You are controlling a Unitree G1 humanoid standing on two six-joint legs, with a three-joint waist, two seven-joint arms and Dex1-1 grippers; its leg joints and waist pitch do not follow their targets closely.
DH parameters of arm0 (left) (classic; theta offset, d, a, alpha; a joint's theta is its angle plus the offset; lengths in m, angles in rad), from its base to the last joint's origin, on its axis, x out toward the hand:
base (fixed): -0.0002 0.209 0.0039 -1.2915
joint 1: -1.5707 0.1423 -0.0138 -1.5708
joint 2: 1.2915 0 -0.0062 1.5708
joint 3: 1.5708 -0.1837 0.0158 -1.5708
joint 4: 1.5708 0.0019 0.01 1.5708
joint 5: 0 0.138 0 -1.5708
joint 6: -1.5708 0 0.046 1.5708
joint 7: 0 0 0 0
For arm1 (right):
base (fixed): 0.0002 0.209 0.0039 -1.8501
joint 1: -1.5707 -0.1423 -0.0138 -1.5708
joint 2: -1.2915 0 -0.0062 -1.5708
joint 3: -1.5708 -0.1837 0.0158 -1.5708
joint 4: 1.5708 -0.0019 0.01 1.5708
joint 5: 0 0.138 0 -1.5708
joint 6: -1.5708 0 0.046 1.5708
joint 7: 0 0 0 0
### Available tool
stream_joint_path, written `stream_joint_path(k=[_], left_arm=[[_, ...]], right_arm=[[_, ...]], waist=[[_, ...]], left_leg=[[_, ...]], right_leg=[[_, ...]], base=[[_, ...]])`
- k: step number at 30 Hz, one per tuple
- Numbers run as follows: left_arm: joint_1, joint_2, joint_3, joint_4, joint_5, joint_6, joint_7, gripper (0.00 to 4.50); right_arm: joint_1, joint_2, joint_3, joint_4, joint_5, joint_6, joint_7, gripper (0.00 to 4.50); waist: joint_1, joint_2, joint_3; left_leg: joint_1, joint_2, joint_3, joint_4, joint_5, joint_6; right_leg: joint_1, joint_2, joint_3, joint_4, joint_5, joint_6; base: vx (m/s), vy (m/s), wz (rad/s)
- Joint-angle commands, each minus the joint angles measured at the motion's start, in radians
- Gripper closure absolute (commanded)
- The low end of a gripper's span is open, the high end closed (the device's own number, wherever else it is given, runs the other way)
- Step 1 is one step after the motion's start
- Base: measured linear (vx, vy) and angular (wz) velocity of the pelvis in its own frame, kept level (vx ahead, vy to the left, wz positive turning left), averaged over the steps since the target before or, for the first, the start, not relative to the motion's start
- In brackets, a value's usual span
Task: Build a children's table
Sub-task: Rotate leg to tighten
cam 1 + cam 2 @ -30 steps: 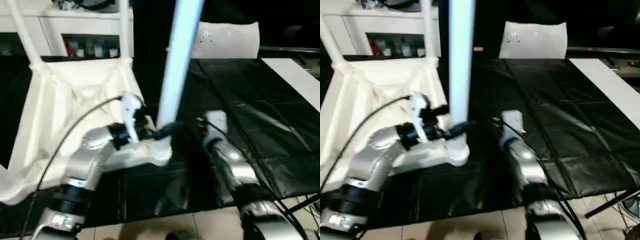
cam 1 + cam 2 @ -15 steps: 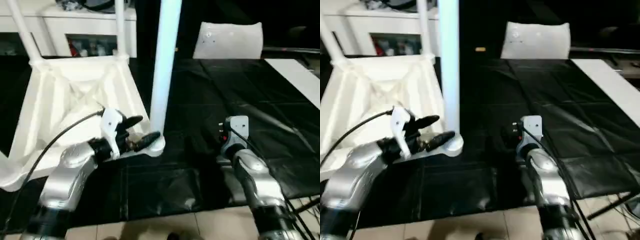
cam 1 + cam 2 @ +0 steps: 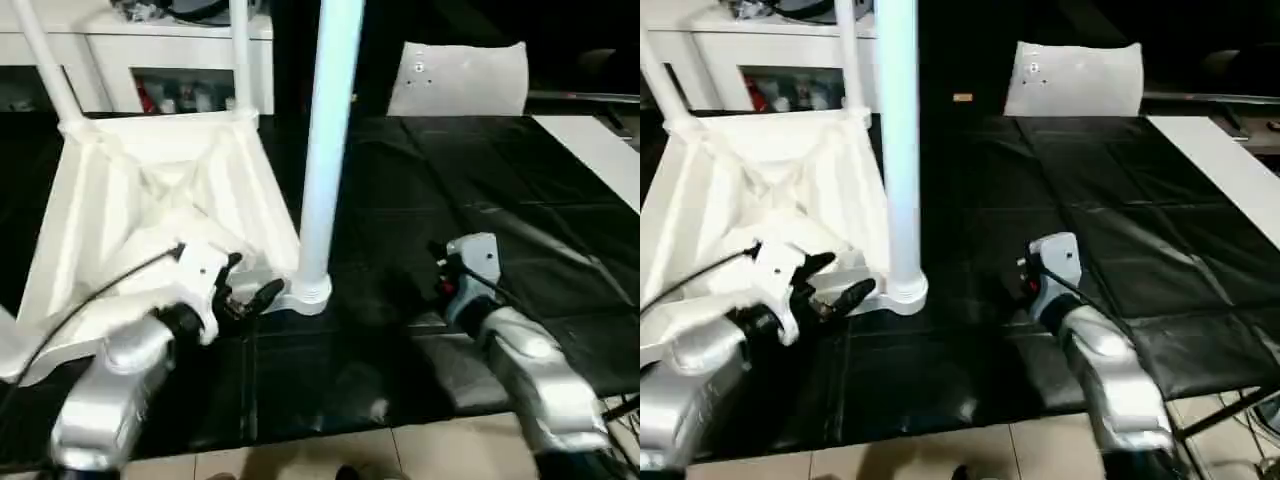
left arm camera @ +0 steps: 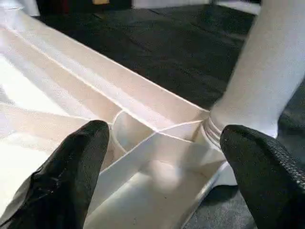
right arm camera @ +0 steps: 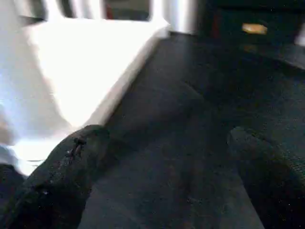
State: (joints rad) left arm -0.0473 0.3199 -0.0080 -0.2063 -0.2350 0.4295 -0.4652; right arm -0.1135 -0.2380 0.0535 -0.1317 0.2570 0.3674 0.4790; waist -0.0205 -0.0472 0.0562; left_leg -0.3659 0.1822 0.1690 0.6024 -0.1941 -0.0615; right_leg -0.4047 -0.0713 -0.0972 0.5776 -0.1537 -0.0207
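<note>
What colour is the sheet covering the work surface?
Black sheet, creased in places; the left eye view shows it best.

Obstacle: upright white tapered tubular leg [image 3: 325, 150] in white plastic tabletop [image 3: 110, 220] corner socket.
Free room: black-covered bench [image 3: 480, 190] right of it.

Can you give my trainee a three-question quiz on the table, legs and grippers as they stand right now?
1. True or false: the left gripper is clamped on a near leg.
2. How many legs stand upright in the tabletop?
A. one
B. three
C. four
3. Fill in: the right gripper hangs over the black ______, holding nothing.

Key
1. False: in the left wrist view its fingers are spread wide, short of the leg's base, holding nothing.
2. C: two near legs, plus two at the far corners.
3. Sheet: the black covering on the work surface.
</note>
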Motion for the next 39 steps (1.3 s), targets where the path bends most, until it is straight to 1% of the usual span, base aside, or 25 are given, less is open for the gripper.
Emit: stream_joint_path(k=[1,3,4,5,6,7,8,10,11,12,15,16,17,18,20,21,24,25,26,27,28,29,31,33,39], left_arm=[[0.008,0.006,-0.006,-0.036,-0.012,0.005,-0.017,0.31],[0.003,0.046,-0.047,-0.026,0.015,-0.02,-0.074,0.31],[-0.001,0.062,-0.058,-0.023,0.008,-0.021,-0.105,0.31],[-0.006,0.076,-0.068,-0.02,0.004,-0.026,-0.131,0.48],[-0.006,0.076,-0.068,-0.02,0.004,-0.026,-0.131,0.48],[-0.022,0.095,-0.081,-0.008,0.006,-0.026,-0.164,0.48],[-0.037,0.118,-0.098,0.007,0.01,-0.034,-0.205,0.48],[-0.061,0.155,-0.123,0.036,0.016,-0.048,-0.268,0.48],[-0.082,0.178,-0.137,0.063,0.026,-0.063,-0.305,0.68],[-0.102,0.194,-0.148,0.09,0.037,-0.077,-0.33,0.68],[-0.155,0.226,-0.175,0.155,0.048,-0.087,-0.388,0.94],[-0.202,0.232,-0.189,0.219,0.068,-0.101,-0.41,1.0],[-0.208,0.232,-0.191,0.229,0.07,-0.103,-0.412,1.06],[-0.221,0.233,-0.195,0.25,0.077,-0.113,-0.416,1.17],[-0.26,0.234,-0.211,0.311,0.091,-0.138,-0.436,1.37],[-0.282,0.233,-0.217,0.341,0.091,-0.144,-0.455,1.37],[-0.342,0.227,-0.227,0.421,0.077,-0.173,-0.527,1.72],[-0.36,0.229,-0.234,0.446,0.075,-0.179,-0.558,1.77],[-0.376,0.232,-0.241,0.468,0.073,-0.181,-0.589,1.81],[-0.39,0.233,-0.247,0.487,0.073,-0.185,-0.612,1.89],[-0.405,0.235,-0.254,0.506,0.073,-0.19,-0.636,1.89],[-0.423,0.237,-0.261,0.525,0.073,-0.184,-0.661,2.12],[-0.437,0.238,-0.267,0.543,0.073,-0.184,-0.681,2.19],[-0.446,0.241,-0.272,0.555,0.075,-0.188,-0.695,2.33],[-0.46,0.254,-0.291,0.577,0.099,-0.159,-0.73,2.79]], right_arm=[[0.01,-0.011,0.012,-0.048,0.021,0.035,0.019,0.0],[0.022,-0.043,0.046,-0.09,0.048,0.126,0.062,0.0],[0.025,-0.055,0.055,-0.1,0.052,0.14,0.08,0.0],[0.026,-0.063,0.06,-0.105,0.052,0.142,0.093,0.0],[0.026,-0.063,0.06,-0.105,0.052,0.142,0.093,0.0],[0.028,-0.076,0.062,-0.104,0.053,0.131,0.11,0.0],[0.028,-0.092,0.065,-0.102,0.054,0.127,0.13,0.0],[0.028,-0.119,0.073,-0.104,0.059,0.122,0.168,0.0],[0.027,-0.132,0.074,-0.108,0.064,0.126,0.185,0.0],[0.026,-0.143,0.074,-0.112,0.068,0.13,0.196,0.0],[0.022,-0.167,0.072,-0.121,0.073,0.148,0.214,0.0],[0.02,-0.182,0.072,-0.117,0.068,0.146,0.228,0.0],[0.019,-0.184,0.073,-0.116,0.067,0.145,0.23,0.0],[0.018,-0.187,0.072,-0.113,0.066,0.143,0.232,0.0],[0.015,-0.191,0.068,-0.104,0.065,0.141,0.231,0.0],[0.014,-0.193,0.067,-0.101,0.064,0.14,0.23,0.0],[0.014,-0.198,0.065,-0.097,0.064,0.141,0.232,0.0],[0.015,-0.199,0.065,-0.096,0.064,0.141,0.233,0.0],[0.016,-0.201,0.066,-0.096,0.063,0.141,0.233,0.0],[0.017,-0.203,0.066,-0.096,0.063,0.142,0.235,0.0],[0.019,-0.203,0.066,-0.096,0.064,0.142,0.235,0.0],[0.021,-0.205,0.066,-0.097,0.063,0.142,0.236,0.0],[0.025,-0.208,0.066,-0.099,0.062,0.143,0.236,0.0],[0.027,-0.209,0.067,-0.101,0.063,0.145,0.237,0.0],[0.03,-0.217,0.076,-0.101,0.062,0.147,0.242,0.0]], waist=[[0.001,0.015,-0.051],[0.001,0.005,-0.05],[0.006,0.011,-0.05],[0.006,0.002,-0.05],[0.008,0.006,-0.05],[0.008,0.003,-0.05],[0.01,0.007,-0.052],[0.016,0.007,-0.051],[0.016,0.014,-0.051],[0.017,0.01,-0.052],[0.021,0.011,-0.054],[0.025,0.011,-0.055],[0.026,0.011,-0.057],[0.027,0.013,-0.057],[0.027,0.007,-0.059],[0.028,0.006,-0.058],[0.033,0.007,-0.061],[0.034,0.014,-0.063],[0.033,0.011,-0.061],[0.035,0.01,-0.064],[0.036,0.013,-0.064],[0.038,0.018,-0.065],[0.039,0.015,-0.065],[0.041,0.015,-0.065],[0.044,0.012,-0.063]], left_leg=[[0.009,0.044,-0.025,-0.081,-0.384,0.014],[0.01,0.044,-0.025,-0.081,-0.38,0.018],[0.012,0.044,-0.027,-0.082,-0.377,0.019],[0.009,0.044,-0.026,-0.083,-0.37,0.021],[0.01,0.045,-0.025,-0.082,-0.366,0.017],[0.009,0.045,-0.025,-0.083,-0.366,0.017],[0.009,0.046,-0.026,-0.083,-0.361,0.013],[0.012,0.045,-0.026,-0.083,-0.36,0.015],[0.01,0.044,-0.026,-0.085,-0.356,0.015],[0.01,0.044,-0.025,-0.084,-0.353,0.013],[0.012,0.045,-0.025,-0.083,-0.339,0.011],[0.013,0.045,-0.024,-0.083,-0.327,0.012],[0.015,0.045,-0.022,-0.082,-0.323,0.011],[0.011,0.047,-0.024,-0.084,-0.312,0.008],[0.013,0.048,-0.022,-0.082,-0.312,0.008],[0.012,0.047,-0.022,-0.083,-0.307,0.01],[0.011,0.046,-0.02,-0.081,-0.272,0.013],[0.011,0.049,-0.021,-0.082,-0.26,0.01],[0.01,0.046,-0.019,-0.082,-0.26,0.013],[0.012,0.048,-0.018,-0.081,-0.255,0.011],[0.012,0.049,-0.018,-0.081,-0.25,0.01],[0.012,0.05,-0.019,-0.081,-0.243,0.008],[0.011,0.049,-0.017,-0.081,-0.238,0.009],[0.011,0.05,-0.017,-0.081,-0.24,0.008],[0.015,0.053,-0.017,-0.082,-0.257,0.005]], right_leg=[[0.031,-0.063,0.046,-0.1,-0.548,-0.046],[0.031,-0.061,0.047,-0.101,-0.556,-0.041],[0.031,-0.061,0.049,-0.098,-0.556,-0.033],[0.032,-0.065,0.051,-0.098,-0.56,-0.028],[0.029,-0.066,0.053,-0.098,-0.558,-0.031],[0.03,-0.067,0.052,-0.099,-0.559,-0.031],[0.031,-0.068,0.052,-0.096,-0.547,-0.036],[0.031,-0.068,0.054,-0.095,-0.543,-0.032],[0.034,-0.068,0.054,-0.095,-0.536,-0.034],[0.034,-0.067,0.054,-0.096,-0.528,-0.035],[0.036,-0.07,0.055,-0.091,-0.511,-0.05],[0.037,-0.069,0.055,-0.09,-0.493,-0.056],[0.036,-0.069,0.056,-0.088,-0.483,-0.059],[0.04,-0.071,0.057,-0.084,-0.456,-0.073],[0.04,-0.072,0.057,-0.083,-0.445,-0.082],[0.041,-0.074,0.057,-0.083,-0.448,-0.085],[0.044,-0.075,0.058,-0.08,-0.421,-0.095],[0.046,-0.076,0.06,-0.073,-0.383,-0.111],[0.046,-0.074,0.059,-0.078,-0.386,-0.11],[0.048,-0.076,0.06,-0.072,-0.366,-0.12],[0.049,-0.077,0.061,-0.07,-0.351,-0.129],[0.051,-0.078,0.06,-0.066,-0.331,-0.141],[0.053,-0.077,0.061,-0.065,-0.313,-0.151],[0.055,-0.079,0.061,-0.064,-0.316,-0.157],[0.053,-0.079,0.06,-0.068,-0.357,-0.151]], base=[[0.0,0.0,0.0],[0.0,0.0,0.0],[0.0,0.0,0.0],[0.0,0.0,0.0],[0.0,0.0,0.0],[0.0,0.0,0.0],[0.0,0.0,0.0],[0.0,0.0,0.0],[0.0,0.0,0.0],[0.0,0.0,0.0],[0.0,0.0,0.0],[0.0,0.0,0.0],[0.0,0.0,0.0],[0.0,0.0,0.0],[0.0,0.0,0.0],[0.0,0.0,0.0],[0.0,0.0,0.0],[0.0,0.0,0.0],[0.0,0.0,0.0],[0.0,0.0,0.0],[0.0,0.0,0.0],[0.0,0.0,0.0],[0.0,0.0,0.0],[0.0,0.0,0.0],[0.0,0.0,0.0]])
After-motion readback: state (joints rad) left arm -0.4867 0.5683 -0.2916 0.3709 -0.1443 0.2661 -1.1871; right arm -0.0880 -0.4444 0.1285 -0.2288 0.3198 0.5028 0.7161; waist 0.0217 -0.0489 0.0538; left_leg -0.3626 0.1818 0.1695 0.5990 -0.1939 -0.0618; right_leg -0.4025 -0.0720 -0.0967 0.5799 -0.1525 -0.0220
